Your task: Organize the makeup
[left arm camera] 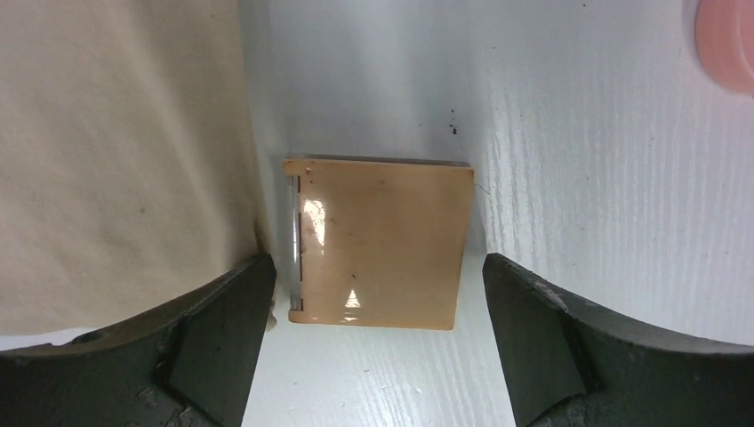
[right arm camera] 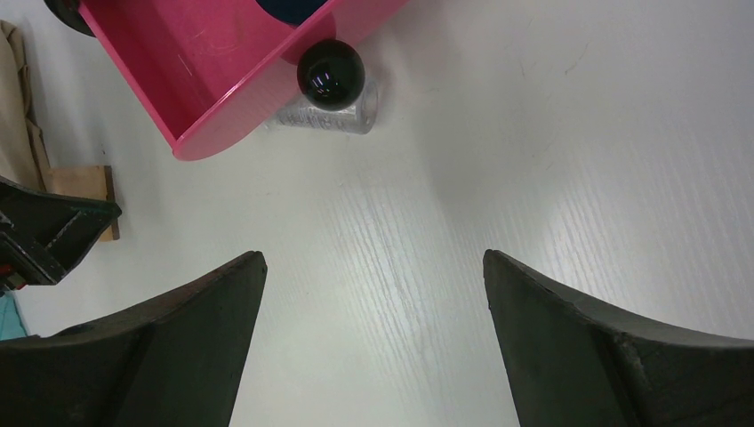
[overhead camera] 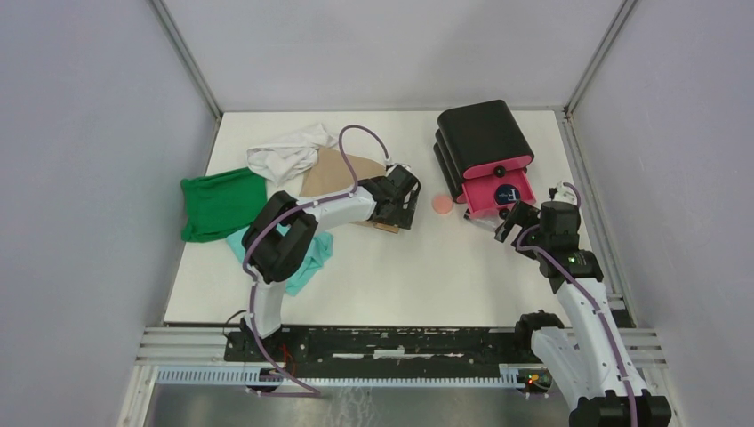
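Note:
A tan square pad (left arm camera: 378, 240) lies flat on the white table, beside the tan cloth (left arm camera: 116, 151). My left gripper (left arm camera: 378, 342) is open just above it, one finger on each side, not touching. The pad's edge shows under that gripper from above (overhead camera: 388, 228). A salmon-pink round puff (overhead camera: 441, 204) lies to the right of it. A small dark round jar (overhead camera: 507, 193) sits in the open pink drawer (right arm camera: 222, 71). A clear vial (right arm camera: 324, 117) lies on the table against the drawer front. My right gripper (right arm camera: 373, 347) is open and empty over bare table. The egg-shaped sponge is out of view.
The black box (overhead camera: 485, 133) stands at the back right, its lower pink drawer pulled out, with a black knob (right arm camera: 330, 74). White (overhead camera: 284, 151), green (overhead camera: 220, 203) and teal (overhead camera: 307, 258) cloths lie at the left, the teal one under the left arm.

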